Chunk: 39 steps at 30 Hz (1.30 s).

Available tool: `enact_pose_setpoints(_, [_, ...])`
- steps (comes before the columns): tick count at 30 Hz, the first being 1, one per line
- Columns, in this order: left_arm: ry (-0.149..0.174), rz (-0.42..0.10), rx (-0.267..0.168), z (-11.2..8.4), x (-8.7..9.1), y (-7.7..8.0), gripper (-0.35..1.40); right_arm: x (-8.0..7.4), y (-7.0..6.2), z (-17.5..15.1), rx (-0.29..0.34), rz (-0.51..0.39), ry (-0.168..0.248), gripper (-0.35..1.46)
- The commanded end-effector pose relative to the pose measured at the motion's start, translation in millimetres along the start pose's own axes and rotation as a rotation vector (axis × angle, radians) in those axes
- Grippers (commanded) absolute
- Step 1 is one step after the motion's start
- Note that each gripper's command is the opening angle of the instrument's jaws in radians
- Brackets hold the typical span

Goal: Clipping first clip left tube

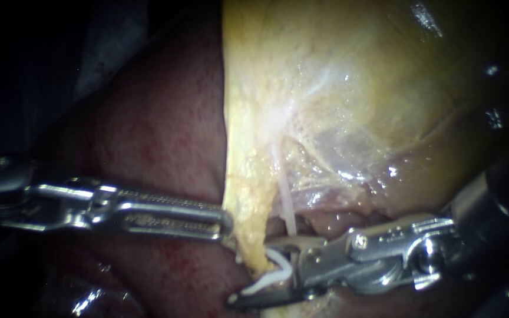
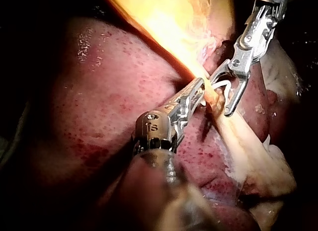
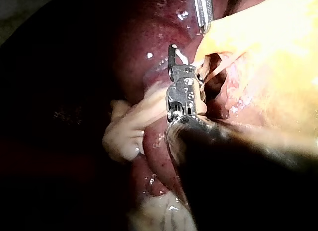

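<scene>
The left tube point(image 1: 247, 215), a thick yellowish strand, hangs from the lower corner of the gallbladder point(image 1: 337, 76) and runs down along the edge of the dark red liver point(image 1: 160, 135). A much thinner pale strand point(image 1: 287, 203) runs down just beside it, on the side of my right instrument. My left instrument point(image 1: 226, 225) comes in across the liver with its jaws pressed together, their tips pinching the outer edge of the left tube. My right instrument point(image 1: 254, 272) reaches the tube's lower end with its jaws standing wide apart and holding an open white clip point(image 1: 278, 268) between them. The clip's legs lie around the bottom of the tube. From the left wrist, the clip point(image 2: 222, 84) sits just ahead of my left instrument's point(image 2: 199, 94) tips, touching the strand
</scene>
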Motion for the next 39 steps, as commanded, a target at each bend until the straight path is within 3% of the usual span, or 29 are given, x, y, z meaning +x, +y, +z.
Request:
enact_pose_setpoints(1, [0.0,0.0,0.0,0.1,0.0,0.0,-0.35,0.0,0.0,0.0,0.0,0.003,0.0,0.51])
enact_pose_setpoints(7, [0.0,-0.001,0.0,0.1,0.0,0.0,-0.35,0.1,0.2,0.3,-0.001,0.004,0.001,0.46])
enact_pose_setpoints(10, [0.0,-0.001,0.0,0.1,0.0,0.0,-0.35,0.1,0.3,0.3,-0.001,0.004,0.001,0.29])
enact_pose_setpoints(12, [0.0,-0.001,0.0,0.1,0.0,0.0,-0.35,0.0,0.5,0.2,-0.002,0.004,0.001,0.02])
enact_pose_setpoints(17, [0.0,-0.001,0.0,0.2,-0.1,0.1,-0.35,-0.2,1.2,0.2,-0.002,0.004,0.001,-0.22])
enact_pose_setpoints(23, [-0.001,-0.001,-0.001,0.2,-0.1,0.0,-0.35,-0.5,1.7,0.0,-0.002,0.003,0.001,-0.24])
enact_pose_setpoints(39, [-0.001,-0.001,-0.001,0.4,-0.2,0.1,-0.35,-0.6,1.7,0.0,-0.001,0.002,0.001,-0.22])
